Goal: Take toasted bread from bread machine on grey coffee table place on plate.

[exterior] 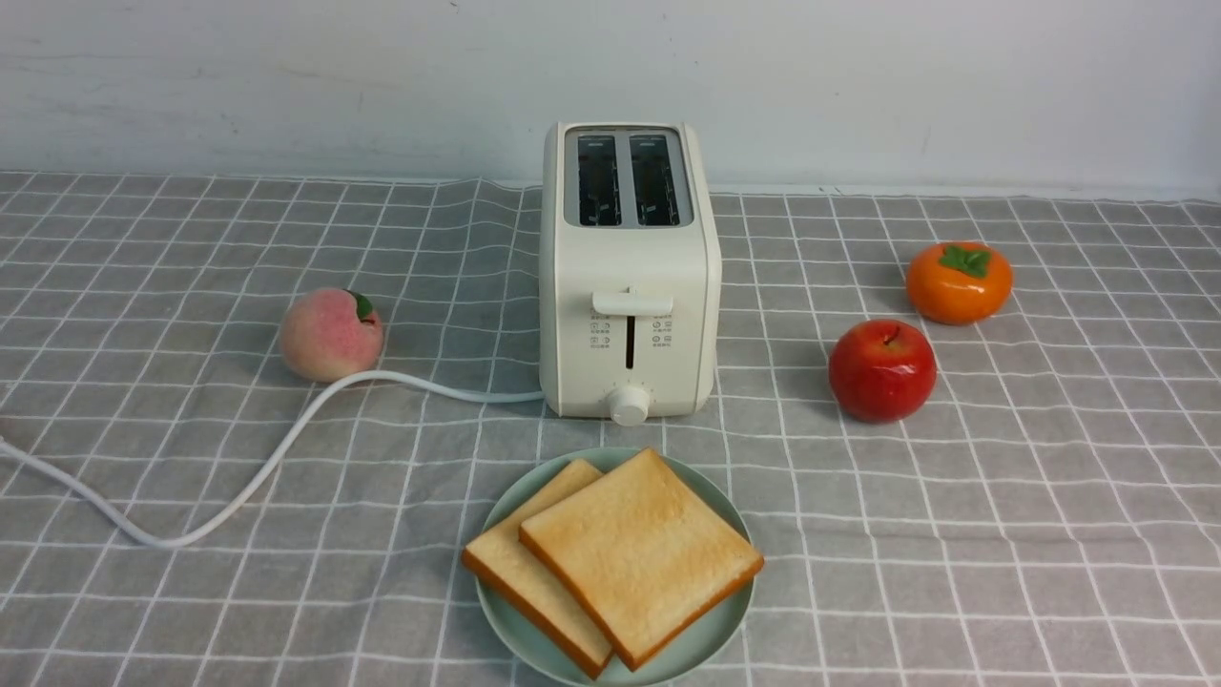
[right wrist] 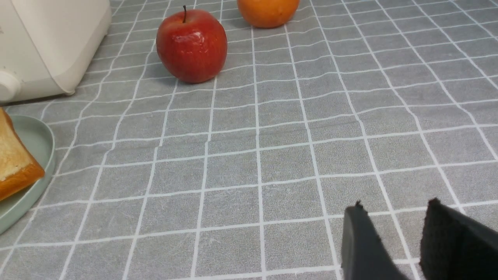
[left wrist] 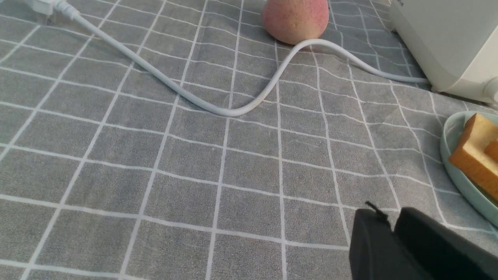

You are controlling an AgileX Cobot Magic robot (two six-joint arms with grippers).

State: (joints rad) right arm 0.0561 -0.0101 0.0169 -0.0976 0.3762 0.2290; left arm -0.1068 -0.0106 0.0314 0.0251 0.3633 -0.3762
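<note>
Neither pincer appeared in the front view. Both slices of toasted bread (exterior: 615, 558) lay overlapping on the mint-green plate (exterior: 711, 634), just in front of the bread machine (exterior: 628, 277), whose 2 slots stood empty. Its white cord (exterior: 238, 482) curved away to the left past a peach (exterior: 330, 334), while a red apple (exterior: 881, 370) and an orange persimmon (exterior: 958, 281) sat to the right on the grey coffee table (exterior: 1002, 534).

From the left wrist view, the left gripper (left wrist: 393, 225) hovered over bare cloth with its 2 dark fingers pressed together and nothing between them; the plate rim and a bread crust (left wrist: 472, 155) showed nearby.

From the right wrist view, the right gripper (right wrist: 393, 221) held nothing, a narrow gap showing between its fingers (right wrist: 360, 241) above the cloth, well apart from the apple
</note>
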